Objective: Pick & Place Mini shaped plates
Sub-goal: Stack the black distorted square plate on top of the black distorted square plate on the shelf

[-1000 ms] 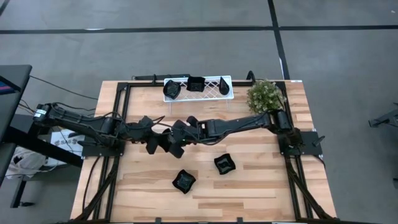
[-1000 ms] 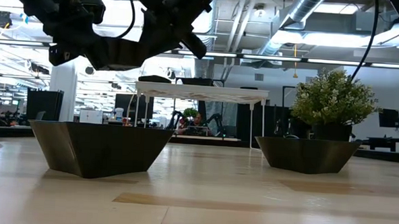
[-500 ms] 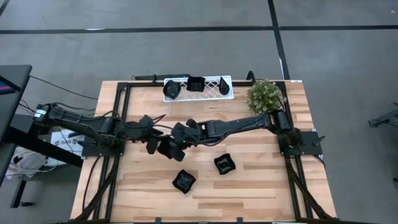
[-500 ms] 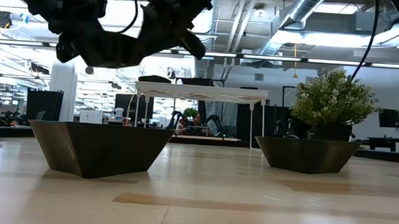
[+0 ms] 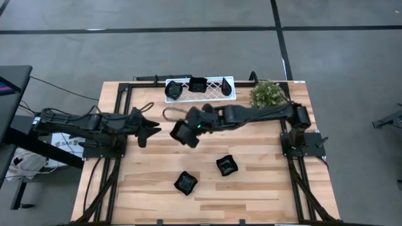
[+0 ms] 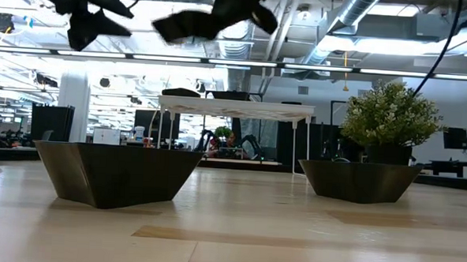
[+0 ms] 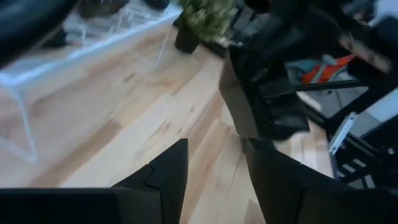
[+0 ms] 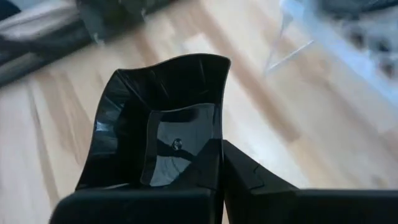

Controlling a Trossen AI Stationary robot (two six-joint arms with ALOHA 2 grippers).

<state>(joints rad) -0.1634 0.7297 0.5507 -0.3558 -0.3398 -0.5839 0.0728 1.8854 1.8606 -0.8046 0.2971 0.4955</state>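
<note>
Glossy black plastic or glaze is what these mini shaped plates look like, and that governs how they want holding. Starting at the left of the table, the left gripper hangs in the air with its two fingers spread apart and nothing between them; its wrist view shows bare wood through the gap. Just beside it toward the centre, the right gripper is closed tight on the rim of a squarish wavy-edged plate, carried clear of the table, the jaws pinching one wall so the dish hangs tilted. Behind it, the white lattice tray at the far edge already carries three dark dishes. Nearer the front edge, two more plates lie on the wood, one left of the other, apart from each other. At the far right corner stands the green plant.

The dishes seem light and rigid, with slick surfaces that could slide out of a shallow pinch. A rim hold, one finger inside the bowl and one outside, on a straighter stretch of wall, looks safest. They may chip if dropped, so lowering onto the tray should be gentle.
</note>
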